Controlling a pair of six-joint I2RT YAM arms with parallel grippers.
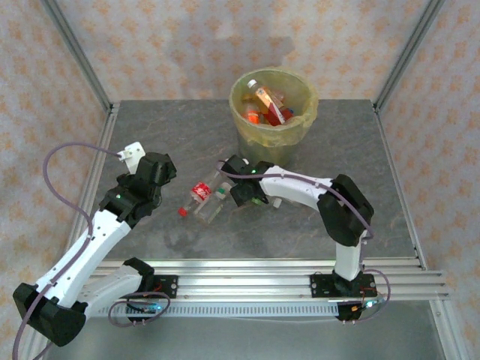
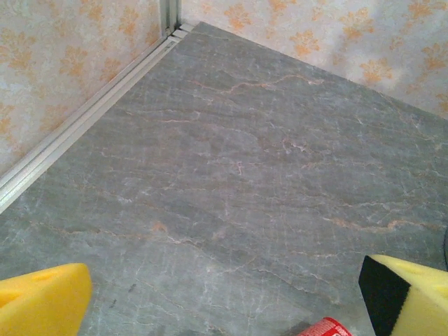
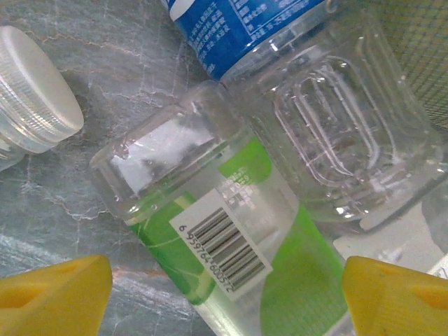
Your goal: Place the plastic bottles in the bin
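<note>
The right gripper (image 3: 227,301) has its two yellow pads (image 3: 52,294) spread wide. A clear bottle with a green label (image 3: 231,238) lies on its side between them. The bar code on the label faces up. The right pad looks very near the bottle's side, but I cannot tell if it is touching. There is a gap between the left pad and the bottle.

Just past the green bottle lies a bigger clear bottle with a blue label (image 3: 308,105), and the two are touching. A white cap (image 3: 35,91) from another bottle sits off to the left on the grey table (image 3: 126,63).

From above, the right gripper (image 1: 241,187) reaches low over the middle of the table. A bottle with a red label (image 1: 199,191) and a red cap lies on its side there. A clear bottle (image 1: 212,206) lies beside it.

The bin (image 1: 262,135) stands upright near the back of the table, just behind these bottles. It is pale yellow-green with a thin bag inside. Some bottles with orange and red labels (image 1: 264,101) are already in it.

The left gripper (image 2: 224,301) is spread wide too and holds nothing. Under it is bare grey table. A small bit of something red (image 2: 325,327) peeks in at the bottom edge, near the right pad (image 2: 409,294). A metal rail (image 2: 84,119) runs along the table's left side, under the wall with the orange flowers.
</note>
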